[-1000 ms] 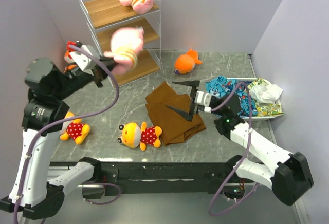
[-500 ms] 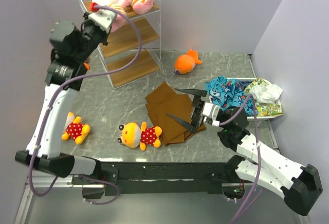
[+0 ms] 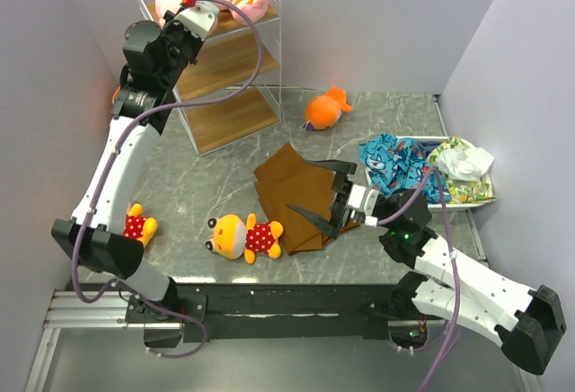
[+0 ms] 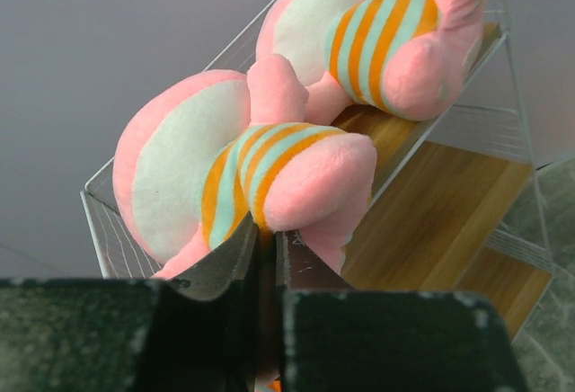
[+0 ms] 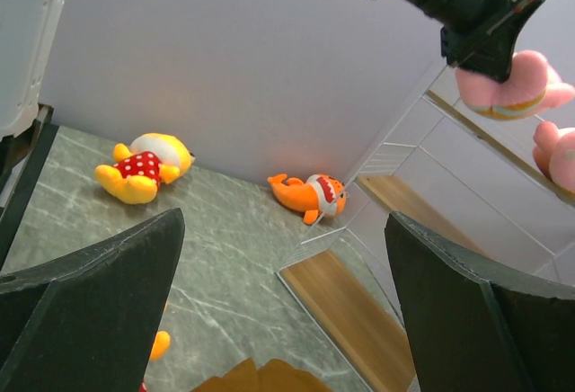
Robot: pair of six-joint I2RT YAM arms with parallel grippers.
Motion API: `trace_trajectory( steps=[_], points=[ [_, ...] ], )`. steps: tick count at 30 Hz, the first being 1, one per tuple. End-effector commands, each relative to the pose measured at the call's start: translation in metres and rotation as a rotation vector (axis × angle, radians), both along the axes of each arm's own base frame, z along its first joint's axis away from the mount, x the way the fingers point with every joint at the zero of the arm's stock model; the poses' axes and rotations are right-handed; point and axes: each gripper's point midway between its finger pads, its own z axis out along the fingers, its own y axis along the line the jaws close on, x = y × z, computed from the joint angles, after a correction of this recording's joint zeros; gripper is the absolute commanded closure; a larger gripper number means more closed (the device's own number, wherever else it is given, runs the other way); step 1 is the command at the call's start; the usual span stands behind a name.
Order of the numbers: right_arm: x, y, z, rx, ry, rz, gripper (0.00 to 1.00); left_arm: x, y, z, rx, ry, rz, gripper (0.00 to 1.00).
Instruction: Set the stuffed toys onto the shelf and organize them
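The left fingers [image 4: 244, 250] are almost pressed together, pinching the lower edge of a pink striped toy [image 4: 225, 167]. This toy lies on the top board of the shelf [image 3: 225, 120], just beside the second pink toy [image 4: 386, 41]. The right fingers [image 5: 99, 293] stand spread wide above the brown cloth [image 3: 287, 185] on the surface [image 3: 386, 113].

Surface [image 3: 207, 176]: grey marbled slab.
Brown cloth [image 3: 289, 185]: folded, lay flat near the centre of the surface.
Patterned fabric pile [image 3: 400, 160]: blue and multicoloured, heaped at 3 o'clock from the cloth, in a shallow white tray [image 3: 490, 196] by the right edge.
Walls [image 3: 377, 14]: plain lilac-grey.
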Motion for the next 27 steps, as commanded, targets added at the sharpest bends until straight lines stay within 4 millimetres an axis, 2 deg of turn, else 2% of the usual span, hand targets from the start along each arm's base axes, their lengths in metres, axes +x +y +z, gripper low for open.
trace_trajectory(
  steps=[1,4,10,14,16,17,19,23,24,26,27],
  points=[
    [-0.008,-0.012,0.035,0.079,-0.068,-0.027,0.0,0.001,0.009,0.042,0.016,-0.138,0.042,0.84],
    [-0.011,-0.013,0.034,0.064,-0.078,-0.022,0.0,0.009,0.016,0.039,0.027,-0.139,0.086,0.8],
    [-0.019,-0.017,0.04,0.078,-0.101,-0.007,0.0,0.023,0.026,0.033,0.06,-0.131,0.154,0.64],
    [-0.02,-0.02,0.047,0.101,-0.084,-0.013,0.0,0.027,0.024,0.031,0.061,-0.136,0.148,0.41],
    [-0.022,-0.022,0.05,0.115,-0.063,-0.007,0.0,0.026,0.022,0.032,0.048,-0.14,0.137,0.37],
    [-0.023,-0.023,0.051,0.126,-0.053,-0.005,0.0,0.024,0.021,0.036,0.04,-0.145,0.131,0.28],
    [-0.024,-0.026,0.056,0.161,-0.001,0.008,0.0,0.022,0.018,0.039,0.015,-0.143,0.111,0.24],
    [-0.025,-0.026,0.065,0.183,0.077,0.03,0.0,0.008,0.012,0.058,-0.056,-0.164,0.063,0.12],
    [-0.026,-0.024,0.065,0.181,0.103,0.045,0.0,-0.001,0.014,0.069,-0.082,-0.191,0.061,0.11],
    [-0.024,-0.024,0.07,0.181,0.167,0.049,0.0,-0.01,0.011,0.075,-0.162,-0.196,0.038,0.06],
    [-0.017,-0.023,0.071,0.199,0.257,0.041,0.0,-0.022,0.01,0.083,-0.194,-0.202,0.014,0.05]
  ],
)
